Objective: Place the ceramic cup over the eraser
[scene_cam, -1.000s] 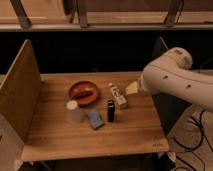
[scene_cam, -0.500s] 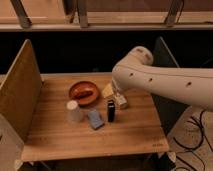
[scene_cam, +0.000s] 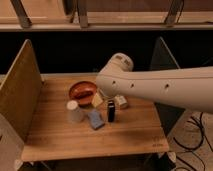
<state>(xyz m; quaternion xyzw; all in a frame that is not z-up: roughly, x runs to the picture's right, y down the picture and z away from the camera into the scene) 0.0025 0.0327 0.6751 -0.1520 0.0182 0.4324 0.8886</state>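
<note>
The wooden surface (scene_cam: 60,140) filled the middle of the view, with an upright board (scene_cam: 20,85) along its left edge and a darker panel (scene_cam: 162,56) at its right. A thick white arm (scene_cam: 160,87) reached in from the right, over the back half of the surface, its rounded end above the things there.

An orange-brown bowl (scene_cam: 82,91) sat towards the back, left of centre. The cup (scene_cam: 74,111) stood in front of the bowl's left side, near it, its narrower end up. A flat blue pad (scene_cam: 95,119) lay just right of the cup and a little nearer the front. A white bottle (scene_cam: 120,101) lay under the arm, right of the bowl. The eraser (scene_cam: 111,110) stood upright between the pad and the bottle, close to both.

The pincer (scene_cam: 98,100) showed only as a pale piece hanging below the arm's end, at the bowl's right rim. How far open it stood could not be told, and nothing could be seen in it. The cup was to its left and nearer the front, apart from it; the eraser was just to its right and nearer the front.
</note>
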